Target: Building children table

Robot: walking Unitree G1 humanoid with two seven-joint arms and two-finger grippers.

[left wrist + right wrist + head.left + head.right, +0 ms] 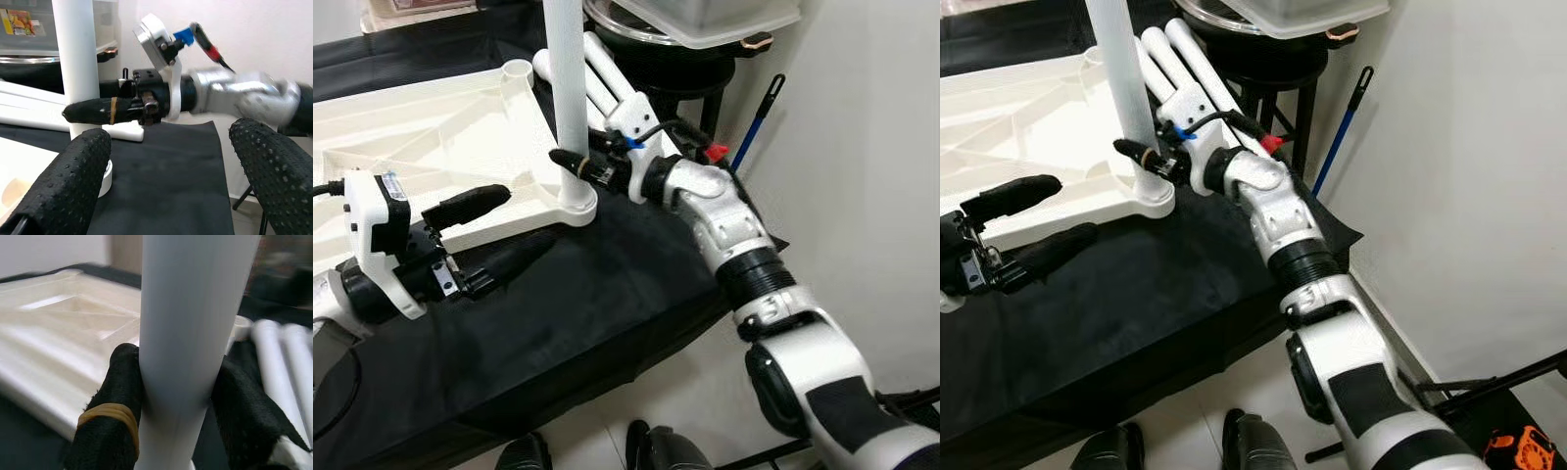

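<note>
A cream plastic tabletop (pixel 421 147) lies upside down on a black cloth. A white table leg (pixel 568 88) stands upright in its near right corner socket (pixel 576 208). My right gripper (pixel 570 162) is shut on this leg low down, one black finger (pixel 110 431) on each side of it. Three more white legs (pixel 607 83) lie on the cloth behind it. My left gripper (pixel 489 230) is open just beside the tabletop's near edge, left of the standing leg, and holds nothing.
The black-covered table (pixel 558 323) ends just right of the corner socket, with white floor below. A black stand with a lidded pot (pixel 705 29) is behind. A blue-handled stick (pixel 754 122) leans at the wall on the right.
</note>
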